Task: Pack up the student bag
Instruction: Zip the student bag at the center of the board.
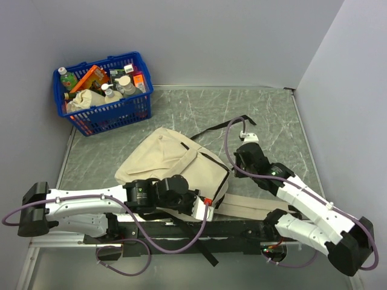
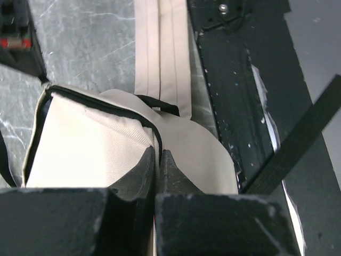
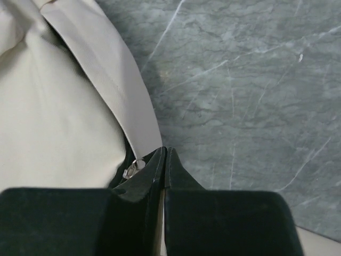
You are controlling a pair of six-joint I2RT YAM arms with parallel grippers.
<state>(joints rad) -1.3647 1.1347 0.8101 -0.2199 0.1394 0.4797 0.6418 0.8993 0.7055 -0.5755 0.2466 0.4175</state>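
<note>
Student bag [image 1: 172, 160]: cream cloth, lying flat near the middle of the grey marbled table [image 1: 266, 121]. Dark zip line along its right side.

Left gripper [image 1: 202, 208]: at the bag's near right corner, arm lying across the bag's near edge. In the wrist view the left gripper [image 2: 158, 154] has its fingers clenched together on the cream cloth just under the black zip rim, and a pale sliver shows between them lower down.

Right gripper [image 1: 245, 142]: just off the bag's right side, low over the table. In the wrist view the right gripper [image 3: 164, 152] has its fingers pressed tight together, tips against the edge of a cream flap. Whether any cloth is caught between them cannot be told. A small metal zip puller [image 3: 130, 172] sits just beside the left-hand finger.

Black strap [image 1: 217, 127]: runs out from the bag's far right corner across the table.

Cream webbing strap [image 1: 254, 208]: stretches from the bag's near right corner towards the right arm's base.

Blue basket [image 1: 103, 112]: close to the bag, beyond its far left side, packed with bottles and packets.
</note>
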